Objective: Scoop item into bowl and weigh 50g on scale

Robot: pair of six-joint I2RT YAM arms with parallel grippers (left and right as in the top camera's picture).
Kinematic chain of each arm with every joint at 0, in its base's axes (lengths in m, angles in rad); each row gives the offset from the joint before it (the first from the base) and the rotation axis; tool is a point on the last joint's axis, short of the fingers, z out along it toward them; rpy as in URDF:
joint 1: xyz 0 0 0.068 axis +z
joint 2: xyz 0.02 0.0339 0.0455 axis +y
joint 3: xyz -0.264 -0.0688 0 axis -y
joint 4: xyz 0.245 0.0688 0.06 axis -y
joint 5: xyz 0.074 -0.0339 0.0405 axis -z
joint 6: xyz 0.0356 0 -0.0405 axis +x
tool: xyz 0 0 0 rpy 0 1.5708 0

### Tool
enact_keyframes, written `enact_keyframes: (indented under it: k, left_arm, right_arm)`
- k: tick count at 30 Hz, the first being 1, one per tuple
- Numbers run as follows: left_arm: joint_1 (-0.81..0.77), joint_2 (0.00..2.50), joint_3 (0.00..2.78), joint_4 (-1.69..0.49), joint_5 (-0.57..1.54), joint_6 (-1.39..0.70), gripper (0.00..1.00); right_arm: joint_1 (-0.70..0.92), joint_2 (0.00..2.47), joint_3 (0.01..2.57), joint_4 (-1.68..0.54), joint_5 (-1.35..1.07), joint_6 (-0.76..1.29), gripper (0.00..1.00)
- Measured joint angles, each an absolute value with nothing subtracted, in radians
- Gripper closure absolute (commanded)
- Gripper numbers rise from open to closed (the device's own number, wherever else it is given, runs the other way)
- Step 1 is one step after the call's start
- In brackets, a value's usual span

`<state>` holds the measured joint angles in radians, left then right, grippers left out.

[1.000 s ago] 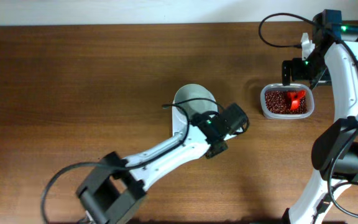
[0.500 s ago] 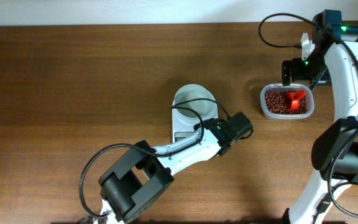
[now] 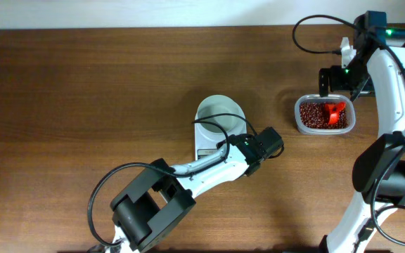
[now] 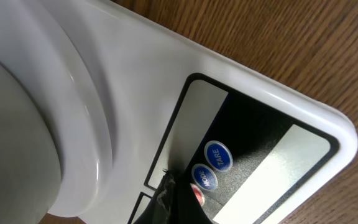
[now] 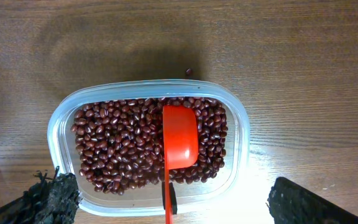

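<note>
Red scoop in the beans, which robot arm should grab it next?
Probably the right arm. Its open right hand hangs just above the tub, where the red scoop lies on the beans. The left hand is across the table, down at the scale's buttons.

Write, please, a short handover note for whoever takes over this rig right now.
Left tool: tip by the red button of the scale; shut.
Right tool: open, above the tub, holding nothing.
Bowl sits empty on the scale.
Beans and scoop lie in the tub.
Done: bowl placed.
Left: grasp scoop, fill bowl to 50g.
</note>
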<state>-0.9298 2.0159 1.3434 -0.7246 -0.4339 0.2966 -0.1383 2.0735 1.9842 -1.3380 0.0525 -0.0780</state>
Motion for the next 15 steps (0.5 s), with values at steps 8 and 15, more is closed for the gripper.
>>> enact_keyframes:
  k: [8,15]
  left_arm:
    - [-0.926,2.014,1.343,-0.713,-0.422,0.297,1.00]
    - [-0.910,2.014,1.344,-0.712,-0.419,0.297,1.00]
  right_arm:
    - [-0.138,2.074,1.984,-1.338,0.052,-0.078,0.01]
    - [-0.138,2.074,1.984,-1.338,0.052,-0.078,0.01]
